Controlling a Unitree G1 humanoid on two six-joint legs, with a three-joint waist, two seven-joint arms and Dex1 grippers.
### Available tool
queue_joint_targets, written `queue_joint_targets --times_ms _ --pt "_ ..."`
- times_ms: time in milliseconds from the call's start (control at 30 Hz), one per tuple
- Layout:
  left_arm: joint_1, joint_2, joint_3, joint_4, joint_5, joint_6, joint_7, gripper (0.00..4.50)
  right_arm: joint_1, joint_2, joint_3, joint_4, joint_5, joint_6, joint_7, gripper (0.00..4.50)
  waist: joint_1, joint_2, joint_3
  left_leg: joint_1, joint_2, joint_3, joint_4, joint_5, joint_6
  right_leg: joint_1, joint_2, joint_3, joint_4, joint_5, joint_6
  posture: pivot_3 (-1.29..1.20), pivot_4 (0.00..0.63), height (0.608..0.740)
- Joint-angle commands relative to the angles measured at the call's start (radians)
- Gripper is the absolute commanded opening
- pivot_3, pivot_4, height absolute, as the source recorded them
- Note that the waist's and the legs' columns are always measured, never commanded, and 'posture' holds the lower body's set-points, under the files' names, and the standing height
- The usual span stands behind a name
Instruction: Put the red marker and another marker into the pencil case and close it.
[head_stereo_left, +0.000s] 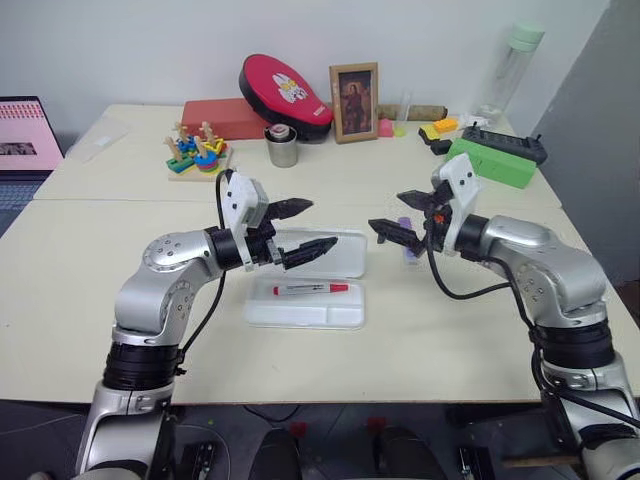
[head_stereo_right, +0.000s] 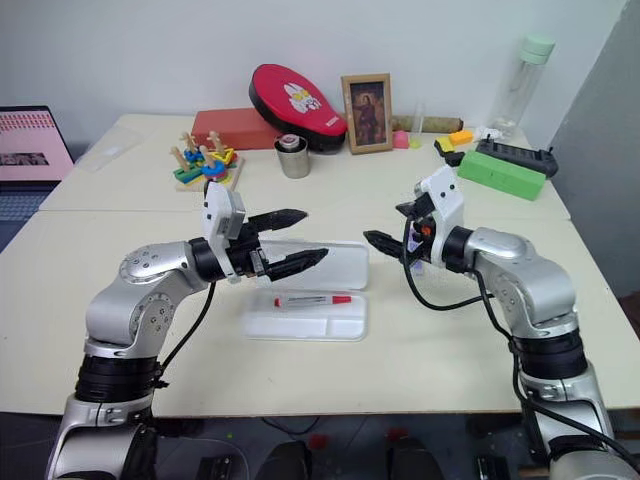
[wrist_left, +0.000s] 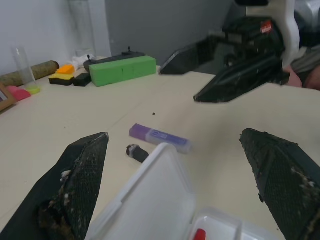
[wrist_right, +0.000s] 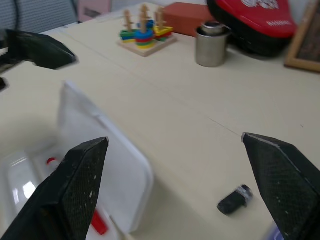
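The desk (head_stereo_left: 120, 300) carries everything, and the case (head_stereo_left: 310, 305) lies open near its middle, between the two arms, lid folded back flat so the tray faces up for loading. It is a flat white plastic box with rounded corners, its tray split into long compartments. The left claw (head_stereo_left: 298, 230) hangs just above the lid, fingers spread wide and empty, pointing level toward the right arm; I judge it has nothing to carry now. The right claw (head_stereo_left: 408, 218) is also wide open and empty, poised over the desk just right of the case, probably lined up to take the purple marker below it. The red marker (head_stereo_left: 311, 289) already lies in the tray's rear compartment: a slim white barrel with red cap. The purple marker (wrist_left: 160, 138) lies flat on the desk beside the lid, short, lavender, with a paler label. A small black object (wrist_left: 136, 152) sits next to it.
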Motion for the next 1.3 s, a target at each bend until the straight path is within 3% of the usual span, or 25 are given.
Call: queue_joint_targets --times_ms 33,533,733,1033,1300 --pt "-0.032 -0.018 0.012 -0.066 -0.028 -0.014 0.048 4.48 -0.017 0.038 0.011 0.074 -0.106 -0.035 -0.121 4.5 0.0 0.0 0.0 0.0 0.0 0.0 0.0 0.0 0.0 0.0 0.0 0.0 0.0 0.0 0.0 0.0 0.15 0.74" --pt "-0.082 -0.053 0.002 0.02 0.027 -0.042 0.172 4.48 -0.015 0.211 -0.03 0.226 -0.212 -0.038 -0.326 4.5 -0.002 0.0 0.0 0.001 0.0 0.0 -0.001 0.0 0.0 0.0 0.0 0.0 0.001 0.0 0.0 0.0 0.15 0.74" --pt "-0.091 -0.021 -0.01 0.061 0.012 -0.047 0.099 4.48 -0.027 0.244 -0.034 0.321 -0.284 -0.066 -0.413 4.5 -0.003 0.0 0.0 0.001 0.0 0.0 -0.001 0.0 0.0 0.0 0.0 0.0 0.0 0.0 0.0 0.0 0.15 0.74" --pt "-0.054 0.021 -0.026 0.036 -0.011 -0.019 0.023 4.48 -0.022 0.256 -0.084 0.383 -0.309 -0.111 -0.453 4.5 -0.004 0.0 0.0 0.001 0.0 0.0 -0.002 0.0 0.0 -0.001 0.0 0.0 0.0 0.0 0.0 0.0 0.15 0.74" --pt "-0.048 0.02 -0.024 0.03 -0.007 -0.02 0.022 4.48 0.003 0.258 -0.027 0.426 -0.343 -0.099 -0.424 4.5 -0.004 0.0 0.0 0.001 0.0 0.0 -0.002 0.0 0.0 0.0 0.0 0.0 0.0 0.0 0.0 0.0 0.15 0.74"
